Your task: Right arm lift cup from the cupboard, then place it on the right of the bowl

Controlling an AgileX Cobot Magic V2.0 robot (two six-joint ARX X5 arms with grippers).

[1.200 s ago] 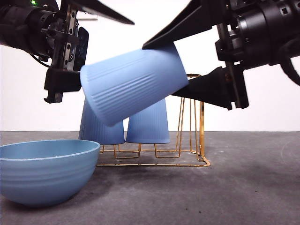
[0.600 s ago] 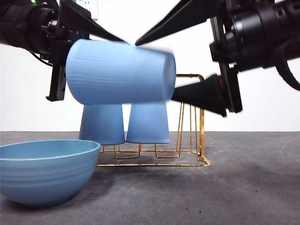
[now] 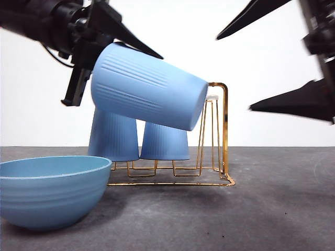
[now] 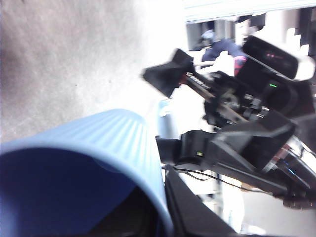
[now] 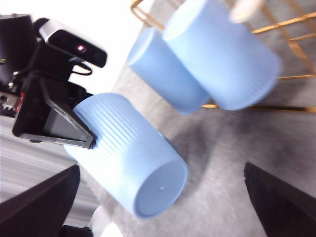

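Observation:
The periwinkle ribbed cup (image 3: 146, 94) hangs tilted in the air in front of the gold wire cupboard (image 3: 225, 130), mouth toward the left. My left gripper (image 3: 112, 31) is shut on the cup's rim; in the left wrist view the cup (image 4: 84, 168) fills the space between its jaws. My right gripper (image 3: 235, 73) is wide open and empty, apart from the cup on its left. In the right wrist view the cup (image 5: 128, 148) lies between the spread jaws, untouched, held by the left gripper (image 5: 59, 123). The teal bowl (image 3: 49, 191) sits at the front left.
Two more identical cups (image 3: 112, 136) (image 3: 165, 141) stand upside down on the cupboard behind the held cup. Grey tabletop (image 3: 272, 209) lies to the right of the bowl and in front of the cupboard.
My right gripper has let go of the cup, opened wide and drawn back to the right. The cup stays with the left gripper, and its base has tipped down to the right.

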